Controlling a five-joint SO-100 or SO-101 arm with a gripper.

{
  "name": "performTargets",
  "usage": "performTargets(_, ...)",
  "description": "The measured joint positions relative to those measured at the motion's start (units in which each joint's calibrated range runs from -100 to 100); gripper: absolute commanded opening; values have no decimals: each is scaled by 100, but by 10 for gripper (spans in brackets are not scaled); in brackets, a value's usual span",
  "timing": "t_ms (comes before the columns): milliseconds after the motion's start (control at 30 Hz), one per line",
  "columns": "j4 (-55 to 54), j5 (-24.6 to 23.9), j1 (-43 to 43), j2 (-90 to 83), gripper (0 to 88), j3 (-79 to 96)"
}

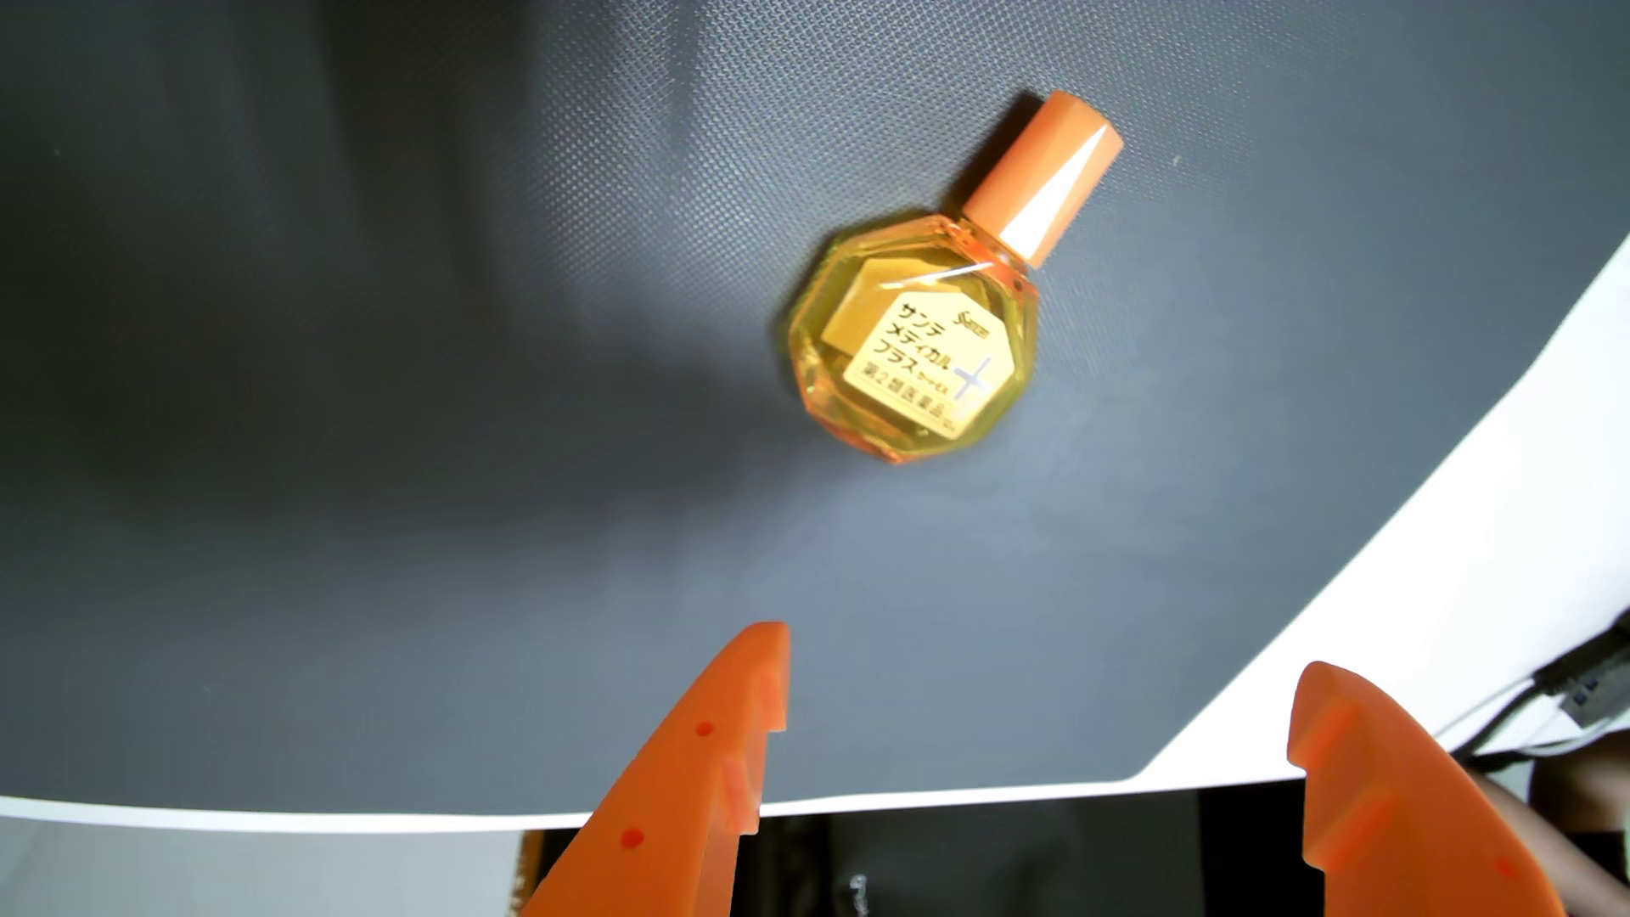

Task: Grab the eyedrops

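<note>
While the task asks for a grasp, nothing in the wrist view shows one begun. Beneath everything lies a dark grey mat (441, 397), finely woven in texture, which spreads ahead of the gripper and out to both sides of it. A white surface (1455, 547) borders the mat behind and to the right of the fingers, and thin cables (1552, 697) cross it just beyond the right finger. The gripper (1041, 657) enters from the bottom edge with its two orange fingers (688, 767) standing wide apart, nothing between them and nothing touching either tip. Ahead of the gripper, and well clear of both tips, rests the eyedrops bottle (917, 353): a faceted amber body lying flat on the mat, label facing up. Its line falls between the two fingers, though nearer the left finger than the right. The orange cap (1045, 176) points away from the gripper and slants toward the right.

Progress, judged from this layout: the opening of the jaws appears done and rough alignment looks partly achieved, while the approach, the closing on the bottle and any lift all remain. The next move likely calls for an advance toward the bottle with a slight shift leftward, so that the body sits midway between the fingers before they close.
</note>
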Motion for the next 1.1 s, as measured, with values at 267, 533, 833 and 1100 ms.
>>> performTargets(267,113,0,-7,916,316,-235)
performTargets(533,87,0,-232,1492,315,-497)
performTargets(833,70,-5,-524,1568,314,-560)
performTargets(1100,70,47,-592,1594,314,-560)
